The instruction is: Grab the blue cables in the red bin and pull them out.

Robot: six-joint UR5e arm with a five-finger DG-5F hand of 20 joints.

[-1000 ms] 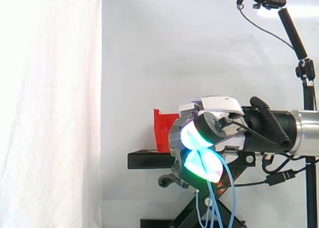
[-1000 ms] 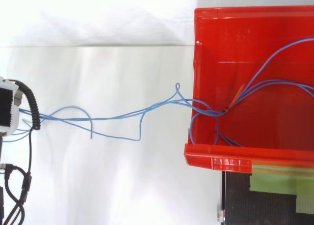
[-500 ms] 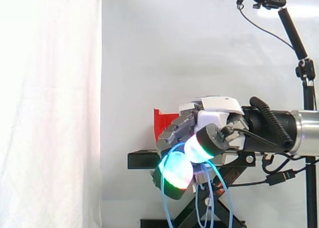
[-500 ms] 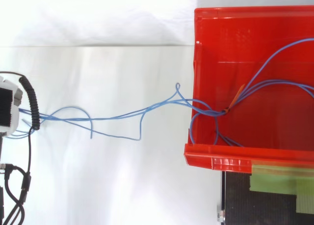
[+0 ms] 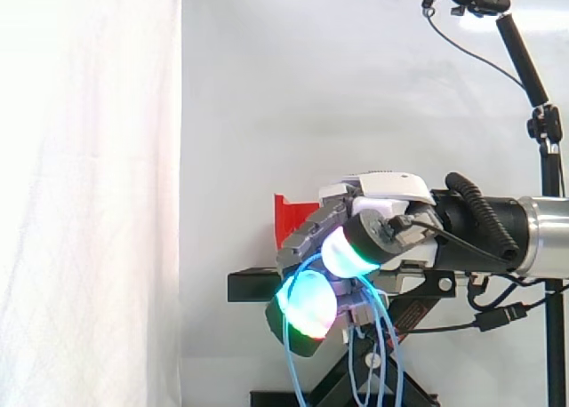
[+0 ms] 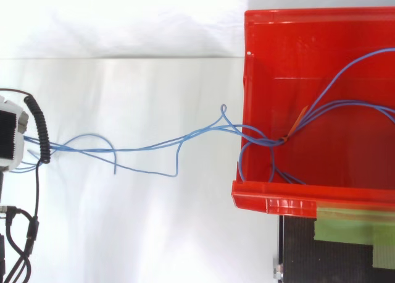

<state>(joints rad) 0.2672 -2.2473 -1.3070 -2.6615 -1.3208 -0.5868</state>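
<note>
Side view shows us the hand [image 5: 382, 225] with its fingers [image 5: 307, 302] loosened and reaching down and forward. The thumb's pad sits just above a green-glowing fingertip with a slight gap between them. The blue cables [image 5: 290, 367] drape through that gap, not gripped tightly, and hang in loops below the fingertips until the lower edge cuts them off. Behind the fingers, the hand hides most of the red bin [image 5: 289, 222], and only a corner shows above the black stand [image 5: 249, 285].

From the top view we follow the same cables [image 6: 203, 132] away from the fingers, over the near wall and into the bin [image 6: 271, 202]. There an orange tie [image 6: 297, 123] bundles them. Their far ends run off the right edge.
</note>
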